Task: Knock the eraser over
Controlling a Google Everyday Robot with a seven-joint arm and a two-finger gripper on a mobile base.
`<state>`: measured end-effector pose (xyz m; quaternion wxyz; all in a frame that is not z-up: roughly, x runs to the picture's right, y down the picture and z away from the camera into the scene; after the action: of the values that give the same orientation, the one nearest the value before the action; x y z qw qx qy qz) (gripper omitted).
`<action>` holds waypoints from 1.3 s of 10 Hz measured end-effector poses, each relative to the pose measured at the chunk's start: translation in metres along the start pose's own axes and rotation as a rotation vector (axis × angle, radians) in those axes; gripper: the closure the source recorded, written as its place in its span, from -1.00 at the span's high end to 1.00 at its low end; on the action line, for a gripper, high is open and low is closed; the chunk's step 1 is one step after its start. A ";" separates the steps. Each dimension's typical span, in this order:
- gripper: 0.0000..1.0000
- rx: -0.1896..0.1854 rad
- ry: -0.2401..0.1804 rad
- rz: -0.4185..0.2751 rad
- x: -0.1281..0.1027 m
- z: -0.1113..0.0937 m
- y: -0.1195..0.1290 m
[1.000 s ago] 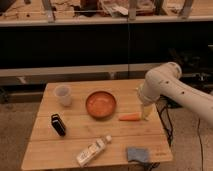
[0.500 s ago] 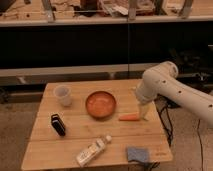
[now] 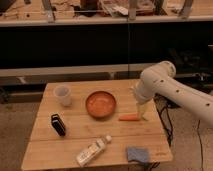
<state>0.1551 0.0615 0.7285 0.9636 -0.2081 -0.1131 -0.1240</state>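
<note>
hanging over the right side of the bench (image 3: 120,136), the gripper (image 3: 141,112) points down, its tip just above the right end of an orange carrot-like piece (image 3: 129,118). how far its jaws are parted cannot be told. the eraser (image 3: 58,124) stands upright by the bench's left edge, well apart from the gripper, near a white cup (image 3: 62,95). an orange bowl (image 3: 101,104) sits mid-bench; a clear bottle (image 3: 92,151) lies near, a blue-grey cloth (image 3: 137,154) to its right.
</note>
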 end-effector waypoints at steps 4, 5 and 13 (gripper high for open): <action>0.60 0.004 -0.008 -0.019 -0.007 0.003 -0.006; 0.60 0.007 -0.010 -0.024 -0.008 0.003 -0.008; 0.60 0.013 -0.024 -0.056 -0.020 0.006 -0.019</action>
<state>0.1299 0.0512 0.7357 0.9597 -0.1999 -0.1312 -0.1480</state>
